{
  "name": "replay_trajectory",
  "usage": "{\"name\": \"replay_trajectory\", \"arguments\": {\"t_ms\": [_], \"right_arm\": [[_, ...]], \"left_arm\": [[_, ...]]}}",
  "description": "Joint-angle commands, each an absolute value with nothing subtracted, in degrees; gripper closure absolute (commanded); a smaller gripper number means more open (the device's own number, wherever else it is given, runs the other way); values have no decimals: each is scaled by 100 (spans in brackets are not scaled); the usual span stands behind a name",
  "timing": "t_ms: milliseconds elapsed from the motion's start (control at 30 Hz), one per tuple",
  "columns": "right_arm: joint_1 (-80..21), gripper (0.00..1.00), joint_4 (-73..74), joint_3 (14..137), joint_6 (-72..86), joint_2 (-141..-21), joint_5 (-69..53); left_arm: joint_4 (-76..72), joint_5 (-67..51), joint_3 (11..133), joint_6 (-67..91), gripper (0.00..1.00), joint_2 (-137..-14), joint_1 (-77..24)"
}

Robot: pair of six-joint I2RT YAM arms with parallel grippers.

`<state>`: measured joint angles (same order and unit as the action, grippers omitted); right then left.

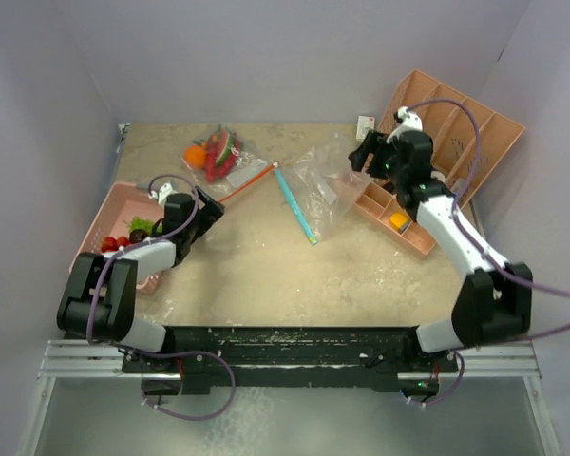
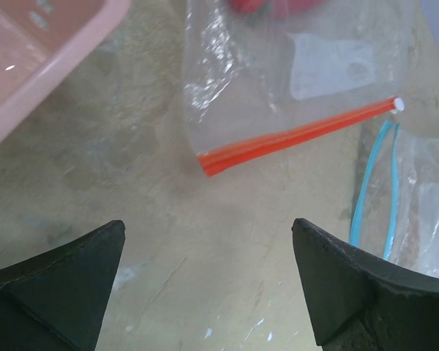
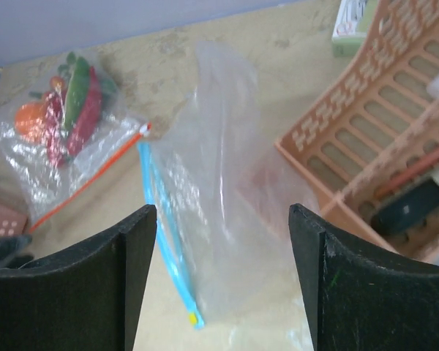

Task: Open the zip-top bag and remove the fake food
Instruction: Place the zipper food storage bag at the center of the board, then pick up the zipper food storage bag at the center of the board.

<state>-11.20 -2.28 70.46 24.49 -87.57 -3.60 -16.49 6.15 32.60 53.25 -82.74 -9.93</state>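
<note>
A clear zip-top bag with an orange-red zipper (image 1: 247, 182) lies at the back middle, shut, holding fake food (image 1: 217, 157): an orange, a red chili and a watermelon slice. It also shows in the right wrist view (image 3: 69, 110). My left gripper (image 1: 209, 214) is open and empty, just short of the zipper's near end (image 2: 300, 135). A second clear bag with a blue zipper (image 1: 294, 206) lies empty at centre. My right gripper (image 1: 366, 152) is open above this bag (image 3: 227, 190). Strawberries (image 1: 114, 243), a plum (image 1: 138, 236) and a green leaf (image 1: 141, 224) lie in the pink basket (image 1: 95, 214).
A tan divided organiser (image 1: 456, 133) leans at the back right, with a small orange item (image 1: 397, 220) in its lower tray. A white box (image 1: 365, 123) stands by the back wall. The pink basket's corner (image 2: 44, 51) lies left of my left gripper.
</note>
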Motion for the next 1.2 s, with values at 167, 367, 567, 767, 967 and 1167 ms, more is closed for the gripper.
{"name": "replay_trajectory", "arguments": {"t_ms": [167, 367, 567, 767, 967, 1167], "right_arm": [[-1134, 25, -373, 4541, 2775, -6283, -908], [-1134, 25, 173, 4264, 2779, -5512, -926], [-1134, 27, 354, 4368, 2634, -5614, -1050], [-1134, 29, 181, 4278, 2649, -5820, -1142], [-1134, 30, 79, 4214, 2672, -5812, -1082], [-1134, 31, 8, 4097, 2790, -5721, -1100]], "left_arm": [[-3110, 656, 4314, 6030, 1, -9629, -984], [-3483, 867, 4794, 6418, 3, -10403, -1007], [-3129, 1123, 5254, 6507, 14, -10732, -1046], [-3117, 1107, 5378, 6556, 38, -10837, -1087], [-3090, 888, 5424, 6150, 91, -10607, -1123], [-3548, 453, 4968, 5598, 100, -9717, -1268]]}}
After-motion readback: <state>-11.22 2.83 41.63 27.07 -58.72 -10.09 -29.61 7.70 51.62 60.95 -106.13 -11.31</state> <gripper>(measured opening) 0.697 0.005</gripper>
